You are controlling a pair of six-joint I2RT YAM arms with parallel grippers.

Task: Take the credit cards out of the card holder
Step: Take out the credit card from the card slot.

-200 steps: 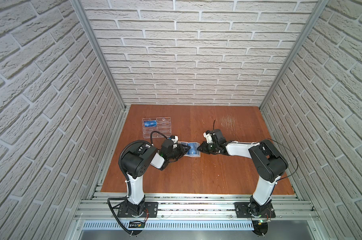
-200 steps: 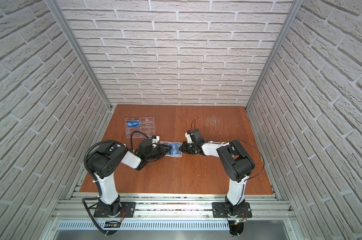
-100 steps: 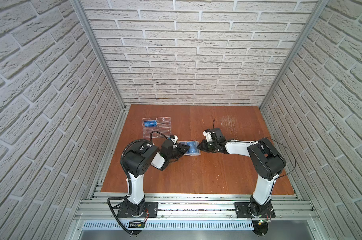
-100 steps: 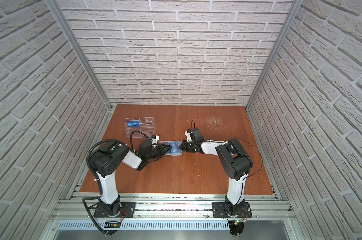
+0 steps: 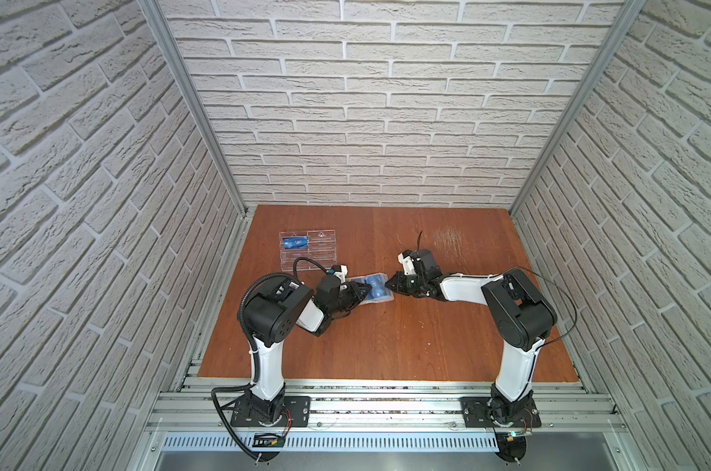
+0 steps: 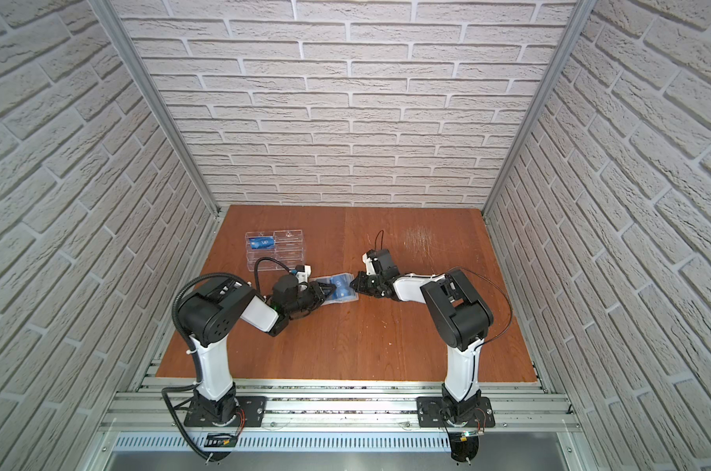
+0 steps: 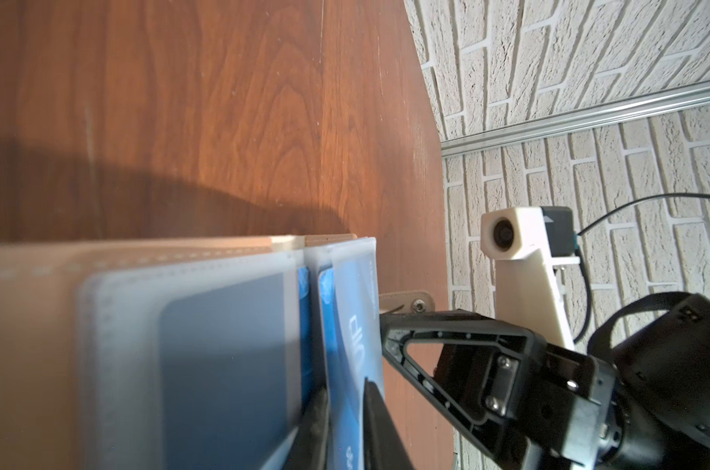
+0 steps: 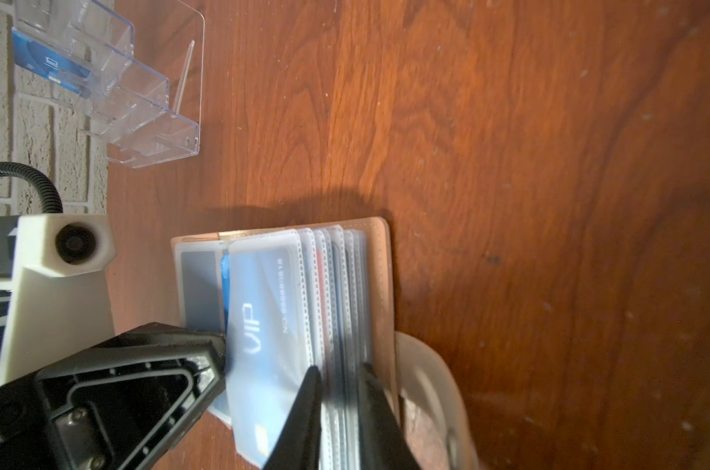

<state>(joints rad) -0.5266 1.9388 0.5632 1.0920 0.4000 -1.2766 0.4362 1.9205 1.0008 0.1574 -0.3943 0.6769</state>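
Pincers: left pincer and right pincer both low over the brown wood-grain desk, tips facing each other across one booklet.
Left pincer state: nearly closed, narrow gap; fingers sit either side of the front clear plastic sleeve page and touch it, page nipped between them.
Right pincer state: right pincer nearly closed too; fingers clamp a bundle of rear clear sleeve pages, just beside the cover.
Card holder: tan leather booklet card holder lies open on desk between the two pincers, left of desk middle, pages fanned up from spine; tan snap strap sticks out at one edge.
Card in nipped page: blue plastic credit card with white "VIP" lettering, inside the sleeve.
Other cards in holder: grey-blue card in the flat page on left pincer's side; more cards in rear pages, colours unclear, one reddish edge.
Rack: clear acrylic tiered rack toward back left of desk, apart from card holder, beyond left pincer.
Card in rack: one blue credit card standing in rack's rear tier, left side.
Surround: white brick-pattern walls on three sides; aluminium rails along desk's front edge.
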